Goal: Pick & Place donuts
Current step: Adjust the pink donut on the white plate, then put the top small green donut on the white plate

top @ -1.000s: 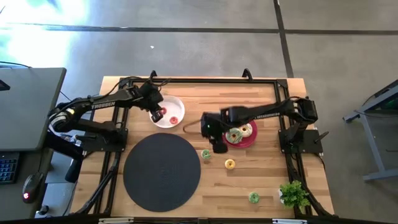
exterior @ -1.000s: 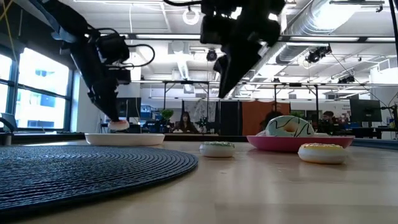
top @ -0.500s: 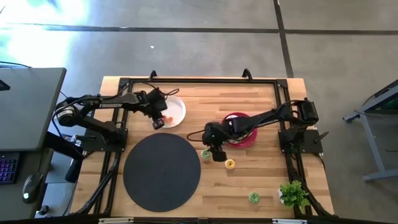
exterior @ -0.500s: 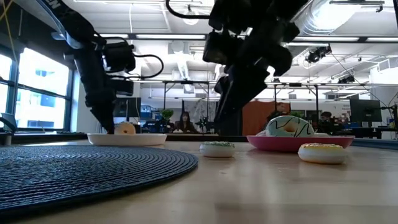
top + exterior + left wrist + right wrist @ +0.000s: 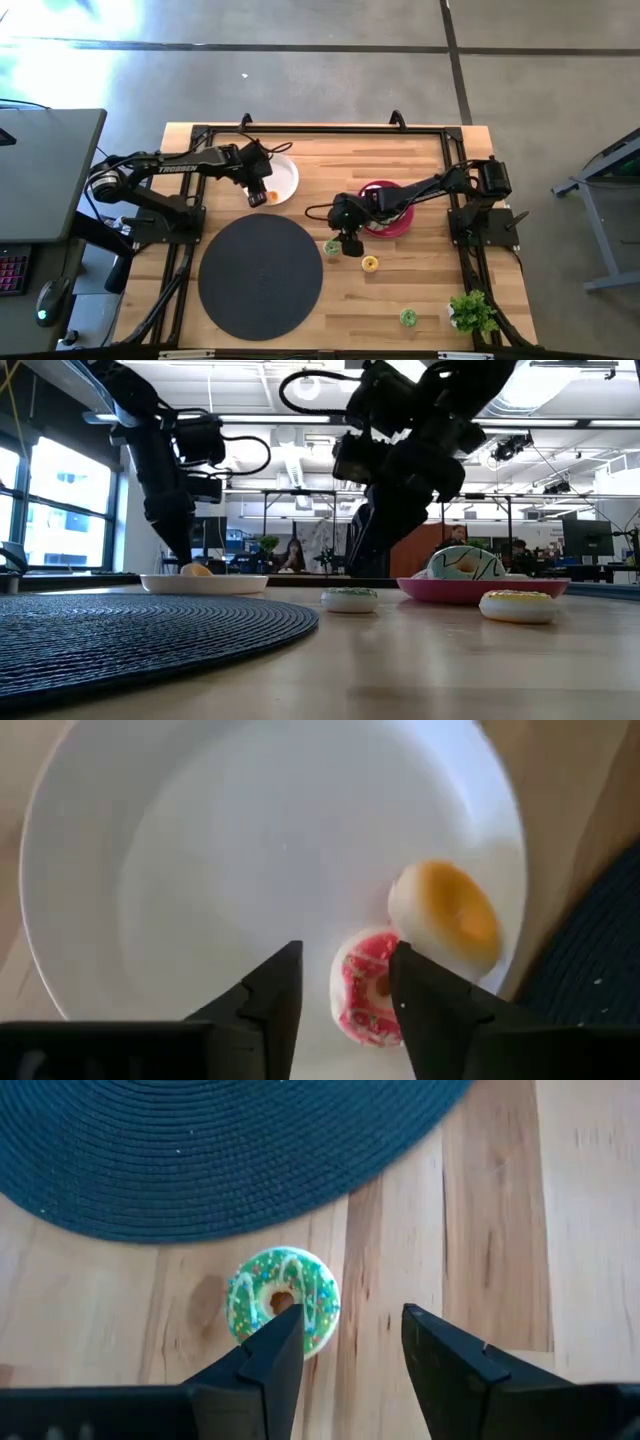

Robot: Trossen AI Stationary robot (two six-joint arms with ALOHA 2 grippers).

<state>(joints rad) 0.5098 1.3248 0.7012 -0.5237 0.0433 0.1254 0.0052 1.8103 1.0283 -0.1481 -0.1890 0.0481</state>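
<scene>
My left gripper (image 5: 345, 955) is open, low over the near edge of the white plate (image 5: 283, 176). A red-iced donut (image 5: 365, 985) and a plain yellow-topped one (image 5: 445, 910) tilted against it lie on the plate just beyond its fingertips. My right gripper (image 5: 350, 1320) is open and points down beside the dark mat. A green sprinkled donut (image 5: 283, 1300) lies flat on the wood just past one of its fingertips, shown in the high view as the green donut (image 5: 331, 247). A white-and-green iced donut (image 5: 465, 563) rests on the red plate (image 5: 385, 208).
A round dark woven mat (image 5: 260, 275) fills the near left of the table. A yellow donut (image 5: 369, 264) and another green donut (image 5: 408, 317) lie on the wood to the near right, by a small potted plant (image 5: 472, 312). A black frame runs round the table.
My left gripper has opened over the white plate and let go of a donut, which now lies on the plate, after shifting slightly toward the near edge. My right gripper has gone from above the red plate down and toward the near edge, to the green donut.
</scene>
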